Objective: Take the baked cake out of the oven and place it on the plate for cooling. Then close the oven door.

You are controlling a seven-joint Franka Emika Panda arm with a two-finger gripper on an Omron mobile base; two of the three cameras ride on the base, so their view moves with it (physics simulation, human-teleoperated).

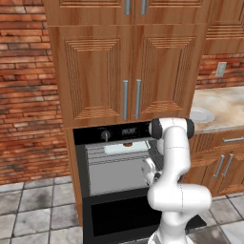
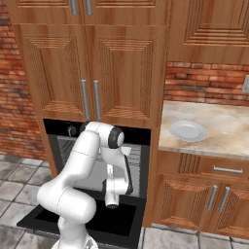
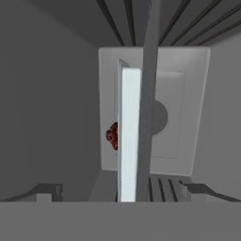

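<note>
The black oven [image 1: 95,135] stands open, and its oven door [image 1: 117,217] lies folded down flat in front of it. On a wire rack inside lies a pale square tray [image 1: 136,148] with the small brown cake [image 1: 127,144] on it. In the rolled hand view the tray [image 3: 129,136] appears edge-on, and the cake [image 3: 112,135] is a reddish-brown lump beside it. My gripper [image 3: 121,190] is open and empty. It hovers over the door at the oven mouth [image 1: 148,169], pointing inward, well short of the cake. The white plate [image 2: 187,130] rests on the counter to the right.
Wooden cabinets [image 1: 126,71] with vertical handles hang above the oven. A beige counter [image 2: 219,131] with drawers below runs to the right. Brick wall [image 1: 24,95] is on the left. A rack bar [image 3: 148,94] crosses close in front of the hand camera.
</note>
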